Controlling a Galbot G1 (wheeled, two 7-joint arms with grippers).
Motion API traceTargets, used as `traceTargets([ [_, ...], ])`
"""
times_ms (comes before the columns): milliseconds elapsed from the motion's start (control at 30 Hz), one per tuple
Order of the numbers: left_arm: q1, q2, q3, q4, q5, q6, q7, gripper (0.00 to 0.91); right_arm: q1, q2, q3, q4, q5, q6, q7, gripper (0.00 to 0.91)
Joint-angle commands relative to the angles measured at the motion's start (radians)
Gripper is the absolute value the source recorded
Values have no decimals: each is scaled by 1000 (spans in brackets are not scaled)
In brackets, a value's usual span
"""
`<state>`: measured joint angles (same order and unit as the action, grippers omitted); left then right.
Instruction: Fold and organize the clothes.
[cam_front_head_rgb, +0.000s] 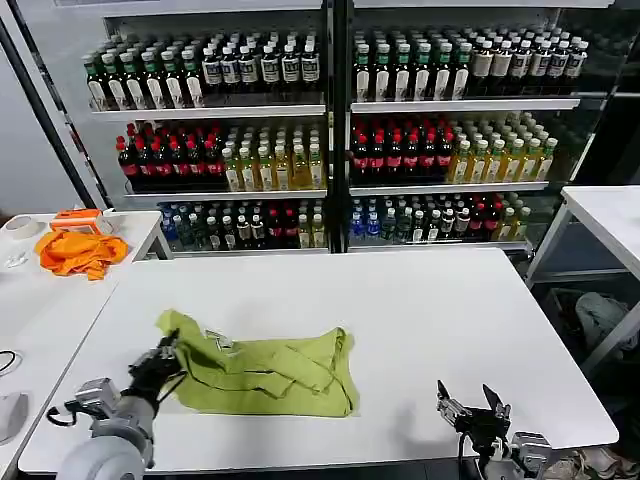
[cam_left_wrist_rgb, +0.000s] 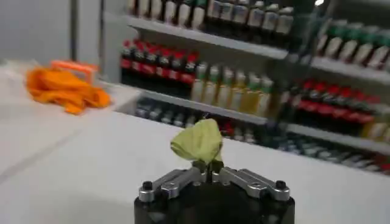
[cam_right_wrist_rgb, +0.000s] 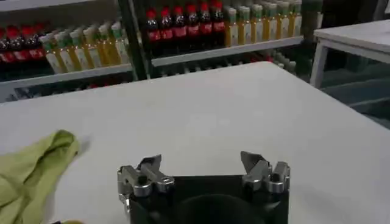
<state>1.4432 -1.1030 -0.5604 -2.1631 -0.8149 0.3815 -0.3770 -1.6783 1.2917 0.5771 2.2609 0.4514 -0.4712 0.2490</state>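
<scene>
**A:** What could go wrong from here?

**B:** The pinch is thin. The left hand (cam_left_wrist_rgb: 208, 165) has its fingers pressed together on only a small tuft of the yellow-green cotton T-shirt (cam_front_head_rgb: 265, 372) — in the left wrist view a little peak of fabric stands up from between the fingertips. If the arm pulls across or lifts fast, I judge that tuft could slide out, or the whole shirt could drag in a bunch rather than fold over.

**A:** And where does the shirt lie?

**B:** Crumpled and partly doubled over on the white counter (cam_front_head_rgb: 420, 320), toward the robot's left and near the front edge. The left hand grips its left end, where one corner points away from the robot. The creases are uneven, so a fold made now would likely trap wrinkles.

**A:** The other arm?

**B:** The right hand (cam_front_head_rgb: 472, 408) hovers low at the front right of the counter, well apart from the shirt — fingers spread wide, touching nothing. The bright orange cloth heap (cam_front_head_rgb: 80, 250) sits on the side table, out of play.
</scene>
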Motion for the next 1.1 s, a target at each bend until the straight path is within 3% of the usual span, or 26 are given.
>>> traceTargets([
  [33,-54,-117,279,-61,-188,13,10,20,-14,-1,10,4,0,2,-1,907],
  [467,-148,-219,475,101,19,0,3,40,-23,-3,20,3,2,10,-4,907],
  [500,-157,-223,487,117,40,-1,2,141,-22,-2,18,2,1,10,-4,907],
  [533,-162,-225,493,129,48,-2,1,312,-21,-2,17,2,1,10,-4,907],
  [567,-166,-226,499,139,54,-2,1,907,-20,-2,16,1,1,10,-4,907],
  [1100,-116,-229,467,67,97,-68,31,907,-15,8,4,3,-6,8,-3,907],
])
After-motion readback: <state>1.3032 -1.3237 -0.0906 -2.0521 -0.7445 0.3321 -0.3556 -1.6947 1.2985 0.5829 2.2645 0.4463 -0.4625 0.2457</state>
